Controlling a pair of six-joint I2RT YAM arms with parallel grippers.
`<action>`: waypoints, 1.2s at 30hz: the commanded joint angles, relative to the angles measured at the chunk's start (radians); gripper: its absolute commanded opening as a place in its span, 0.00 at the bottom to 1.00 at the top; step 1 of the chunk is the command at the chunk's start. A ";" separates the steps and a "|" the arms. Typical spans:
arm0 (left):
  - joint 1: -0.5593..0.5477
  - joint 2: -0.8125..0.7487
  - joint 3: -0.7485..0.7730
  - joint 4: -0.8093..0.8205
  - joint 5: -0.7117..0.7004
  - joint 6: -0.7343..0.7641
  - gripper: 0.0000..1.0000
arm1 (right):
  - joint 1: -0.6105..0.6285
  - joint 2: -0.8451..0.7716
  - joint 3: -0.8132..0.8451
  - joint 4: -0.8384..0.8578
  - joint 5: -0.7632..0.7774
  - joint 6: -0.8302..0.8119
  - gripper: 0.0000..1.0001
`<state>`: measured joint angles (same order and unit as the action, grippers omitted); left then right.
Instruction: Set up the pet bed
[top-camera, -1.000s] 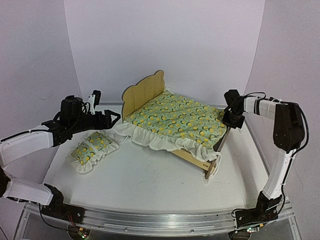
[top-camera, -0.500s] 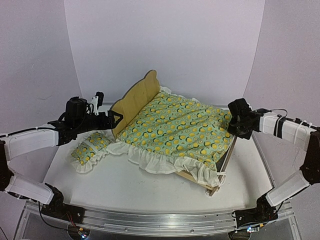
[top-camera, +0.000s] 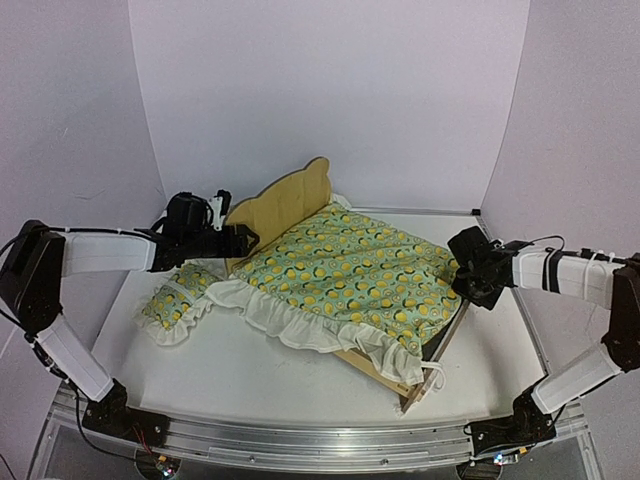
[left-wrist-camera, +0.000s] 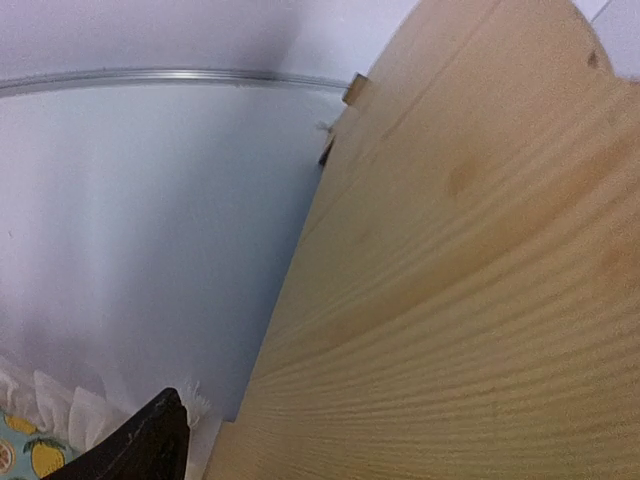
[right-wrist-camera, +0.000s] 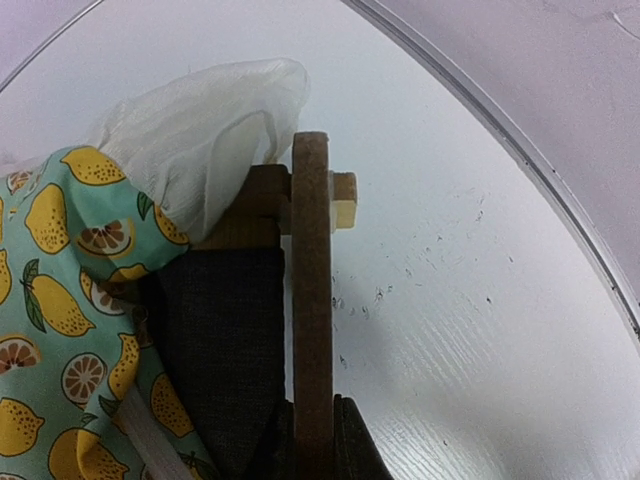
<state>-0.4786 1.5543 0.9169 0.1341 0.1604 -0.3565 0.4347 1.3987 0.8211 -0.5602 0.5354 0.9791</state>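
Pet bed (top-camera: 285, 200) rotated; left end effector (top-camera: 243, 241) advanced.

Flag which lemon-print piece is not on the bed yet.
The small pillow: it lies on the table, left of the pet bed. The large quilt, same print, is spread over the frame.

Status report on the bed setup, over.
Left gripper open beside the headboard. Right gripper shut on a rail of the pet bed. Quilt draped over it; pillow on the table under the left arm.
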 joint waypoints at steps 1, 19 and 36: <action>0.007 0.071 0.180 0.048 -0.057 0.106 0.86 | -0.001 -0.001 0.037 0.239 0.109 0.291 0.00; -0.136 -0.340 -0.024 -0.077 0.226 -0.078 0.87 | 0.040 -0.076 0.263 -0.189 -0.284 -0.668 0.89; -0.767 0.095 0.187 0.063 0.015 0.286 0.93 | 0.304 -0.260 0.147 -0.386 -0.873 -0.697 0.85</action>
<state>-1.2148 1.6028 1.0248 0.1493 0.2321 -0.1780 0.6525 1.1542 0.9684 -0.9340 -0.2863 0.3046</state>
